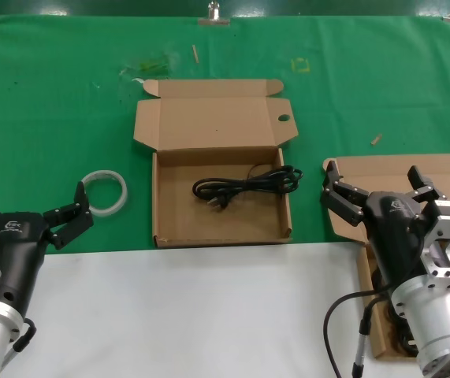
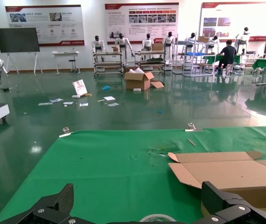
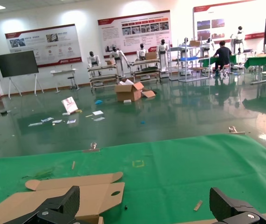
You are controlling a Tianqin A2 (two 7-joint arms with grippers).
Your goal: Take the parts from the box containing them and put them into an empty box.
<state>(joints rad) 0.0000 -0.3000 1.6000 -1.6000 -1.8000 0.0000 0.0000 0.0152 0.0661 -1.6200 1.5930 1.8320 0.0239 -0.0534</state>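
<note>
While one cord (image 1: 246, 185) lies coiled in the middle box (image 1: 221, 230), more sit in the right box (image 1: 364, 272), half hidden under the right gripper (image 1: 373, 183), which hangs spread. The left gripper (image 1: 29, 208) waits, also spread, near the tape ring (image 1: 104, 191). A cord looks light and floppy, so pinching across the bunched middle seems safest.

Two cardboard boxes: one with a holed lid (image 1: 221, 185) holding one coiled black power cord (image 1: 246, 184), one at the right (image 1: 349, 205) mostly hidden. One white tape ring (image 1: 104, 191). Two grippers.
</note>
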